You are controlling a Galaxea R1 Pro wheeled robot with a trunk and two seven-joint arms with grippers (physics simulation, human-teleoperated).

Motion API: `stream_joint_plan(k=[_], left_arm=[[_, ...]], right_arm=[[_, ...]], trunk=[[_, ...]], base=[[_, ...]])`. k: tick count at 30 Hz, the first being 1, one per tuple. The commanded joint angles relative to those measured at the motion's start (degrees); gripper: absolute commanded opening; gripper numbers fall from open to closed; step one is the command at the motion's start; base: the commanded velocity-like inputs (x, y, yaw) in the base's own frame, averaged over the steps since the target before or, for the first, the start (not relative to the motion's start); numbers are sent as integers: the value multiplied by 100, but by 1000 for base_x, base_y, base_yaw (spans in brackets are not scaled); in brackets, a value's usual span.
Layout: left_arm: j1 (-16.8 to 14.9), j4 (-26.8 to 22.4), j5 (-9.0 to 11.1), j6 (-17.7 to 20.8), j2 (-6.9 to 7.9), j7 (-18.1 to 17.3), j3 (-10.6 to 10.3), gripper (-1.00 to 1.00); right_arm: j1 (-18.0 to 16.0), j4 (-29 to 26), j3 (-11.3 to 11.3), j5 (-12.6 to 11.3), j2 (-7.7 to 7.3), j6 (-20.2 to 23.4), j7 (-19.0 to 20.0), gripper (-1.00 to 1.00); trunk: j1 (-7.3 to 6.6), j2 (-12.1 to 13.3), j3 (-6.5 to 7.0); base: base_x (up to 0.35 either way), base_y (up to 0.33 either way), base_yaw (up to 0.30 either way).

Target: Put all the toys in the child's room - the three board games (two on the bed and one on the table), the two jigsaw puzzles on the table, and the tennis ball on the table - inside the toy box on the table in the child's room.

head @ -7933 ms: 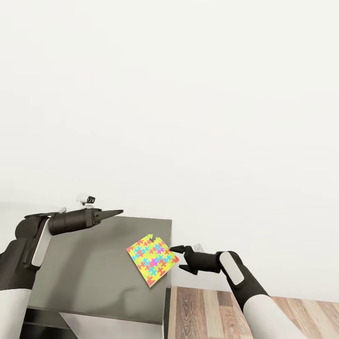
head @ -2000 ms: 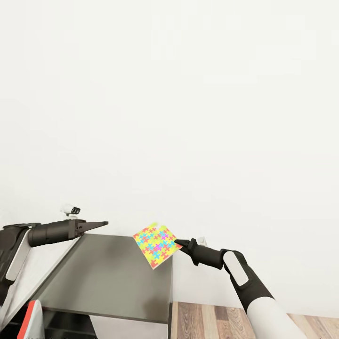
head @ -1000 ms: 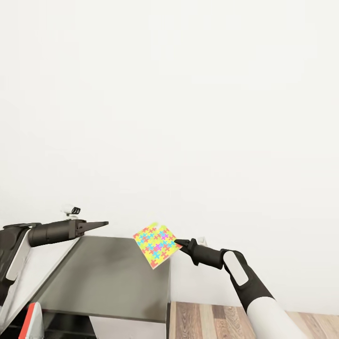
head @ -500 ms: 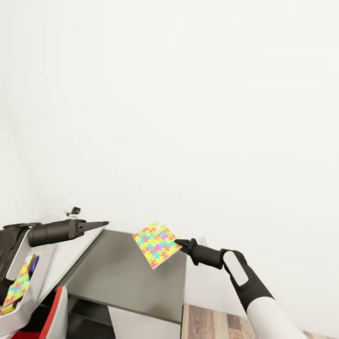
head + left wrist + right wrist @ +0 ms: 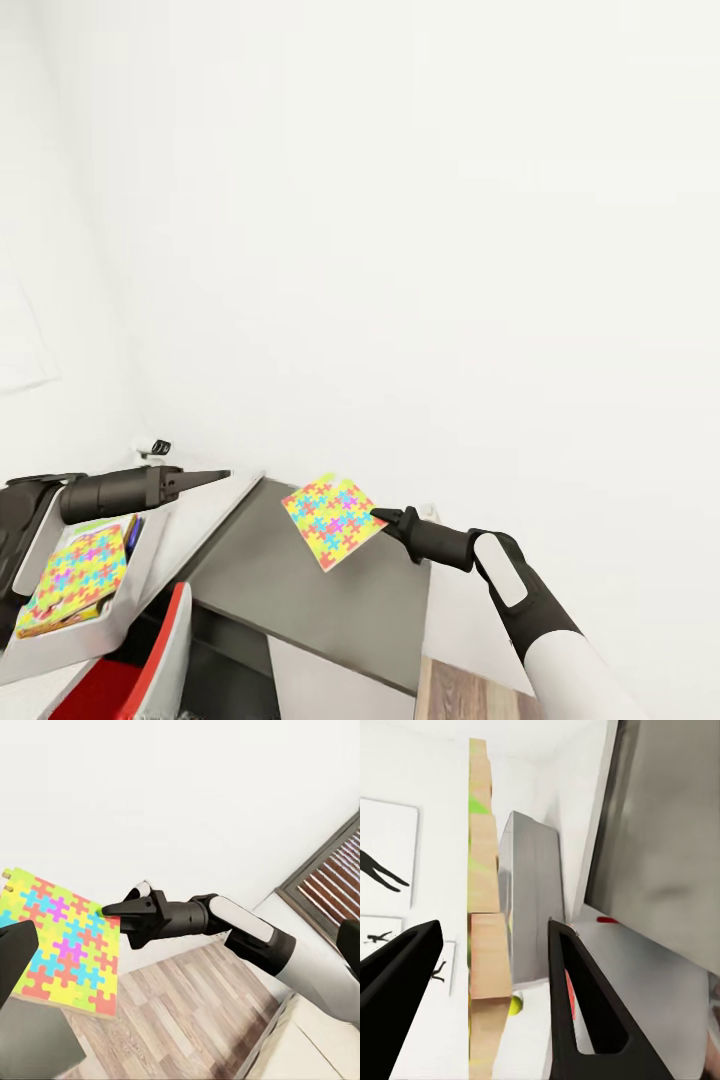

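Note:
My right gripper (image 5: 380,517) is shut on one corner of a jigsaw puzzle (image 5: 329,519), holding it tilted in the air above the table's dark-grey wing (image 5: 340,600). The right wrist view shows that puzzle (image 5: 484,945) edge-on between the two fingers. A second jigsaw puzzle (image 5: 75,578) lies flat in the light-grey toy box (image 5: 130,585) at the lower left. My left gripper (image 5: 220,476) hovers over the toy box's far end with its fingers (image 5: 15,960) wide apart and nothing between them. A small yellow-green ball (image 5: 516,1004) peeks out beside the held puzzle.
A red object with a pale edge (image 5: 150,675) stands at the desk's near side, below the toy box. White walls meet in a corner behind the desk. Black silhouette prints (image 5: 382,874) hang on one wall. Wood-plank floor (image 5: 470,690) lies right of the desk.
The puzzle was lifted off the dark wing into the air. In the last second the whole view has swung left, bringing more of the toy box, its puzzle and the red object into sight.

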Motion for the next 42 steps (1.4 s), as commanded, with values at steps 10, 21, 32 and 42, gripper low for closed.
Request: stream_joint_plan(k=[10, 21, 32, 42], left_arm=[[-2, 2, 32, 60, 13, -13, 14, 100], [-3, 2, 47, 60, 70, -25, 55, 100], [50, 24, 46, 60, 489, -926, 303, 100], [50, 76, 33, 60, 496, -926, 355, 100]], right_arm=[[-11, -421, -17, 5, -6, 40, 109, -100], [-29, -1337, -15, 11, -21, 53, 143, -100], [-34, -1340, -22, 74, -27, 64, 88, -100], [-34, -1358, -17, 66, -23, 44, 132, -100]], trunk=[[2, -4, 0], [2, -4, 0], [2, -4, 0], [2, -4, 0]], base=[[0, 0, 166], [0, 0, 3], [0, 0, 0], [0, 0, 0]])
